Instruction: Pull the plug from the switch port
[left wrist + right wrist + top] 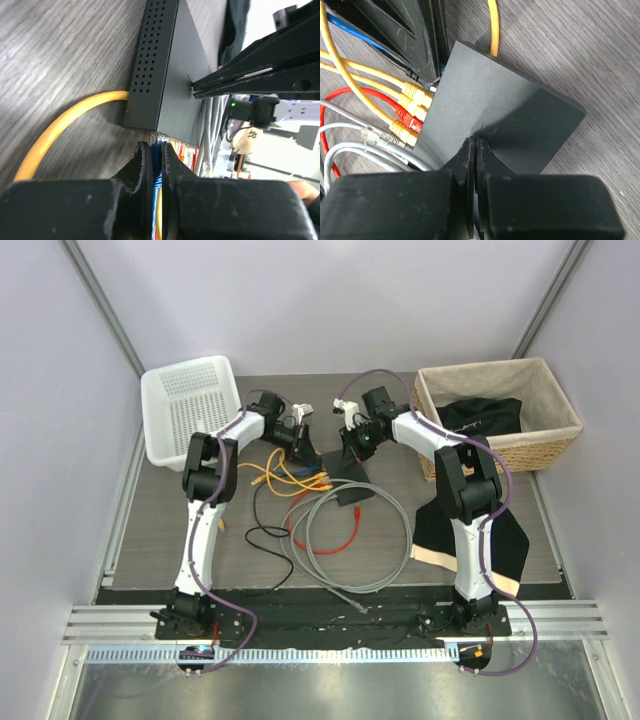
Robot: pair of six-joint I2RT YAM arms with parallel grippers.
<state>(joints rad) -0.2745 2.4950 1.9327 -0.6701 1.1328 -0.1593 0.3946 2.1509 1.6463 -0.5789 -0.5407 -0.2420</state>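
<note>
The switch (pixel 352 490) is a flat matte-black box lying mid-table; it also shows in the left wrist view (pixel 175 75) and the right wrist view (pixel 505 110). Yellow plugs (pixel 412 92) and a red plug (pixel 407 116) sit in the sockets along one edge. My left gripper (pixel 158 152) is shut on the blue plug (pixel 157 161) right at that socket edge, with its blue cable (pixel 355 29) trailing back. My right gripper (pixel 476 142) is shut, its tips pressed down on the switch's top face; its fingers (pixel 235 80) show in the left wrist view.
A white plastic basket (pixel 190 410) stands at the back left, and a wicker basket (pixel 545 415) holding black cloth at the back right. A black-and-cream knit cloth (pixel 470 535) lies under the right arm. Grey cable coils (pixel 360 540), a red cable (pixel 340 540) and a black cable (pixel 262 535) lie in front of the switch.
</note>
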